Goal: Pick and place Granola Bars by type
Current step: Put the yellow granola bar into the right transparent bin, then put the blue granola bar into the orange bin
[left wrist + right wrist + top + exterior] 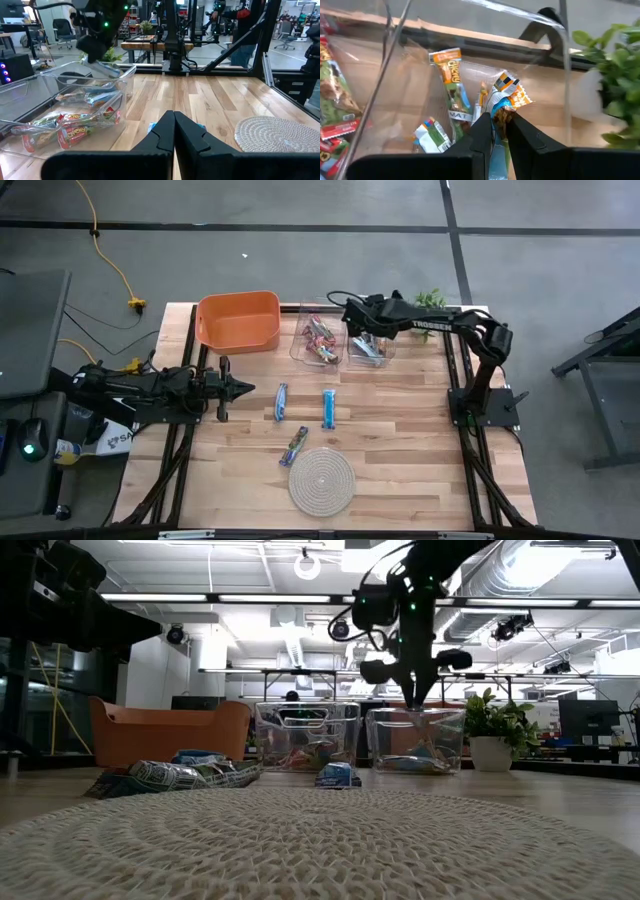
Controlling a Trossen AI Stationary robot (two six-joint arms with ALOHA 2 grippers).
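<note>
Two jaws: right gripper [499, 131] clenched on a half-hidden blue bar [496, 107] over clear bin [368, 350], left gripper [245, 388] closed, empty

Two dark arms, the right arm [440, 326] lettered "TROSSEN" in white.

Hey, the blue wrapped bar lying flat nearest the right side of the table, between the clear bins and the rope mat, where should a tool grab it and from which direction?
Take the blue shiny-wrapped granola bar across its middle, coming straight down from above. It lies flat on the wooden table, long axis running toward the clear plastic bins, so the fingers should close across its narrow width. Bare wood shows on both sides.
</note>
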